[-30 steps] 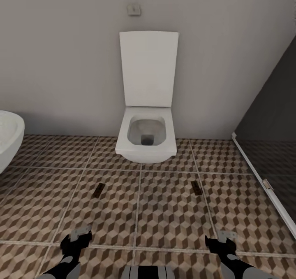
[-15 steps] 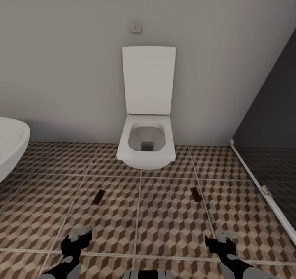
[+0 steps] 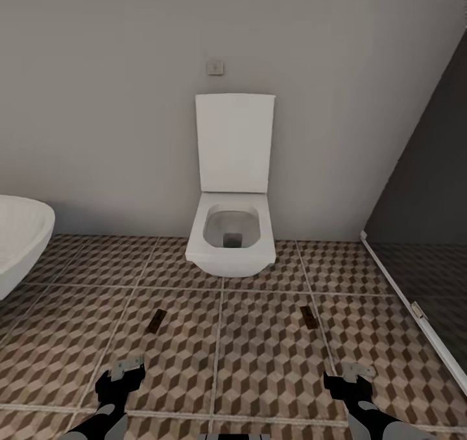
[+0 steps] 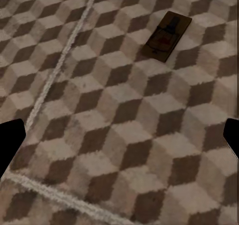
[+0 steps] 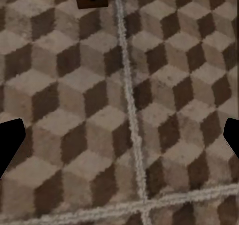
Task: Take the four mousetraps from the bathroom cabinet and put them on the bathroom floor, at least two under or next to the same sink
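Head view: two mousetraps lie on the bathroom floor before the toilet; left pincer and right pincer spread, empty. Remaining traps should go beside the sink.

Plain grey wall bearing a small plate, perhaps a flush button; white toilet; white basin; dark partition.

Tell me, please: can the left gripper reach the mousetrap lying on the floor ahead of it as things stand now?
Probably yes. The mousetrap lies flat on open bathroom floor just ahead of the left gripper, which is open and empty. Nothing stands between them; the toilet sits farther back.
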### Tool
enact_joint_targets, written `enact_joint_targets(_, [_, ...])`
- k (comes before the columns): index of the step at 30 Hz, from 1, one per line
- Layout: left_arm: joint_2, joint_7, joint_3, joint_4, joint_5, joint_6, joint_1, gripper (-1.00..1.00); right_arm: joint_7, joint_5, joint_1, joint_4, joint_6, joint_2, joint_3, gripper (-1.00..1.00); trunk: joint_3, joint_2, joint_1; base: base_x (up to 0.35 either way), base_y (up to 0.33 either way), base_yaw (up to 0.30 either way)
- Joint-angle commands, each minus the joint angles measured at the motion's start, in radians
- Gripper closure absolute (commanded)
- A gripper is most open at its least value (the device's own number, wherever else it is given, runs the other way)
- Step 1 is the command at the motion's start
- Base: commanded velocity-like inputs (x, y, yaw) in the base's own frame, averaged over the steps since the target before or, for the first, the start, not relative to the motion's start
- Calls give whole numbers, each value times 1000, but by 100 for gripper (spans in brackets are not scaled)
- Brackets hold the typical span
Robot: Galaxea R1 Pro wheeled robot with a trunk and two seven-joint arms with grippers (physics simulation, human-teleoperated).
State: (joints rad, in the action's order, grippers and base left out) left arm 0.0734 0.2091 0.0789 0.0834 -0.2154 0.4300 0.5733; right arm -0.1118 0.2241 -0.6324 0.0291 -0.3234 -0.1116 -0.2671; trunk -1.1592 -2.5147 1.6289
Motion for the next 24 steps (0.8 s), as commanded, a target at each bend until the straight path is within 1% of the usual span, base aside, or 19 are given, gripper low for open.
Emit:
enact_joint_targets(1, [0, 4, 9, -1, -7, 3, 0, -100, -5, 11, -1, 3, -5, 0, -7, -100, 3, 0, -1, 0, 0, 0])
enact_joint_targets(24, [-1, 3, 9, -1, -3, 3, 0, -100, -8, 12, -1, 3, -5, 4, -6, -100, 92, 5, -11, 0, 0, 0])
